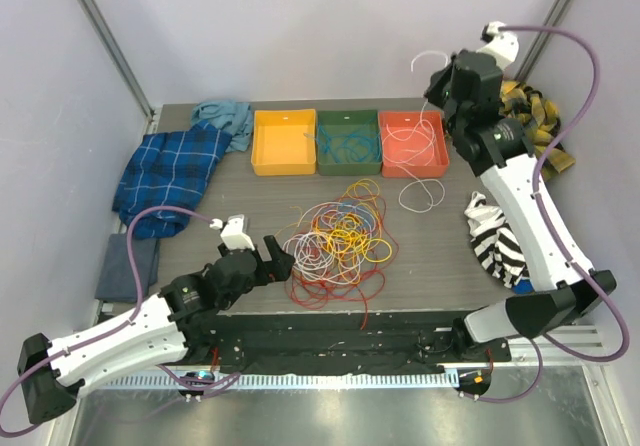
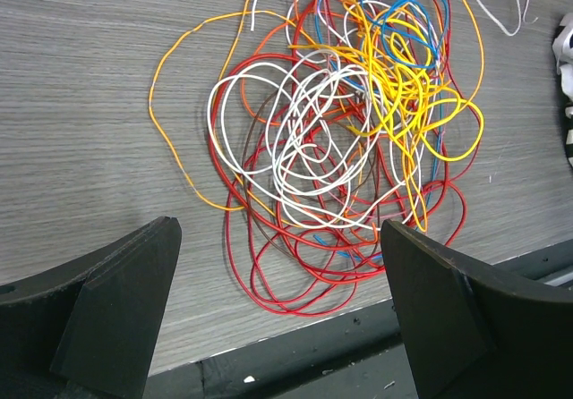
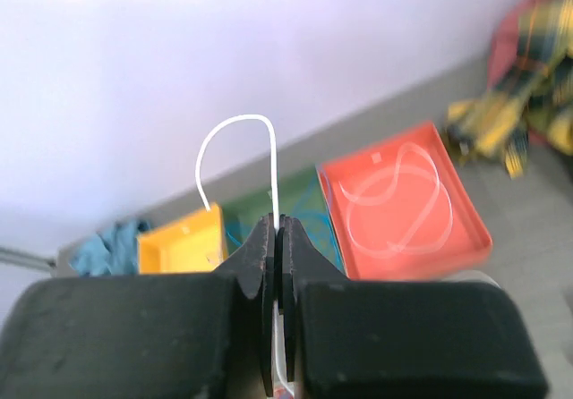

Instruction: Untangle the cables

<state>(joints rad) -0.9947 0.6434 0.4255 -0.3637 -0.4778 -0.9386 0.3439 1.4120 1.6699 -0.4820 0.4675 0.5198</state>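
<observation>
right gripper [image 3: 277, 229]: jaws clenched on white cable [image 3: 235, 135], raised near red tray [image 1: 440, 156] | left gripper [image 2: 279, 231]: jaws released, wide apart, beside cable tangle [image 2: 349, 122] on counter [image 1: 250, 206]

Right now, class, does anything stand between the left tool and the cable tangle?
Nothing visible does. The open left tool points straight at the near edge of the tangle, and only table shows beside it.
</observation>
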